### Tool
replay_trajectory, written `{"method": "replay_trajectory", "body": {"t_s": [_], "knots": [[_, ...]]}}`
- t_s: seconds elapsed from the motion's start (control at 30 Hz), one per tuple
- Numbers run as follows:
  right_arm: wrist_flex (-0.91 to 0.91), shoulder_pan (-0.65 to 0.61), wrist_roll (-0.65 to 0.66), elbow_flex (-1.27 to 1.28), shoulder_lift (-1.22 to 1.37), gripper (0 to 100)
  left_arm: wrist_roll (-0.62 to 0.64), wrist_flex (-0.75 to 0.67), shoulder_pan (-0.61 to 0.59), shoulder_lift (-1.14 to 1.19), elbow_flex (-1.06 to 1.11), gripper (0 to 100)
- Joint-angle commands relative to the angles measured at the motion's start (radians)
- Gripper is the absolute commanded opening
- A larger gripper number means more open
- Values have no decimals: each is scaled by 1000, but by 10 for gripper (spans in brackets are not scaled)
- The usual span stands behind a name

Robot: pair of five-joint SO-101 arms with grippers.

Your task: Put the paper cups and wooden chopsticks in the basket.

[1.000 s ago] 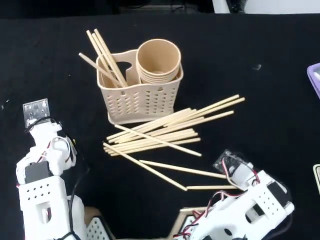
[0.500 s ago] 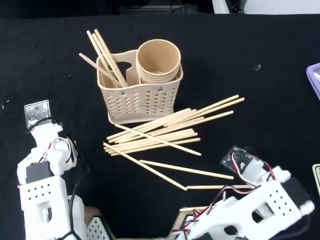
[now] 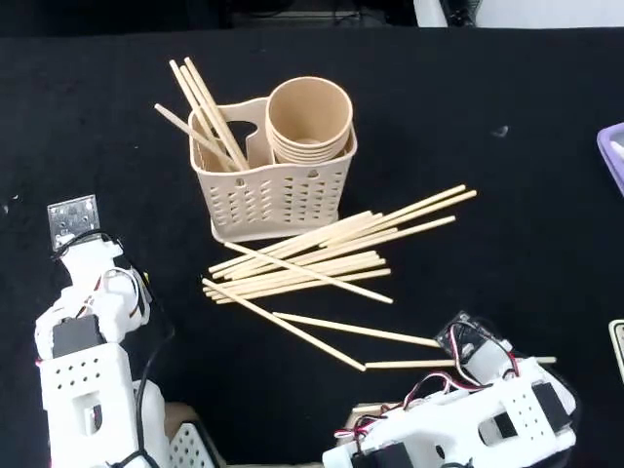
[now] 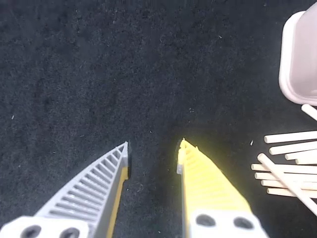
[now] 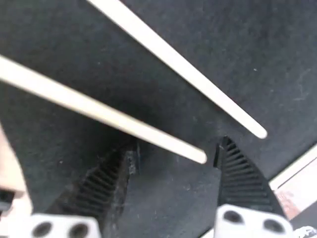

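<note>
Right fingers were spread wide and held nothing, low over the black counter. The blunt end of one chopstick lay on the counter in the gap between the tips. I couldn't tell whether it touched either of them. Its long axis ran slantwise away from the gap. A second chopstick lay just beyond, roughly parallel, with its end past the tips.

In the high view the right arm sat at the near right, over a stick whose long axis ran almost straight left to right.

Left fingers, one grey and one yellow, were partly open and empty above the counter. Stick ends lay off to the yellow side, pointing toward the fingers. A basket corner showed farther out.

The left arm sat at the near left, well apart from the pile. The pile lay just in front of the basket, long axes running near-left to far-right and fanned out at the far-right end. One loose stick ran diagonally from far-left to near-right.

In the basket, the cups stood stacked mouth-up in the right compartment. A few chopsticks leaned in the left compartment, top ends pointing far-left.

A purple thing sat at the right edge.
</note>
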Motion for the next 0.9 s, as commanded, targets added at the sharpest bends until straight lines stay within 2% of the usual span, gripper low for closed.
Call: {"method": "replay_trajectory", "body": {"t_s": [0.0, 0.3, 0.37, 0.53, 0.6, 0.77, 0.87], "knots": [[-51, -57, -87, -10, -12, 248, 8, -20, -4, -9, -10, 170], [-29, -218, -273, -44, -12, 247, 8, -20, -2, -9, -10, 170], [43, -227, -276, -74, -12, 247, 8, -20, -2, -9, -10, 170], [367, -252, -276, -254, -12, 247, 8, -20, -2, -9, -13, 170], [431, -273, -279, -302, -12, 247, 8, -20, -2, -9, -13, 170], [439, -324, -279, -285, -12, 247, 6, -20, -5, -9, -12, 170], [341, -354, -273, -234, -12, 247, 6, -20, -7, -9, -10, 170]]}}
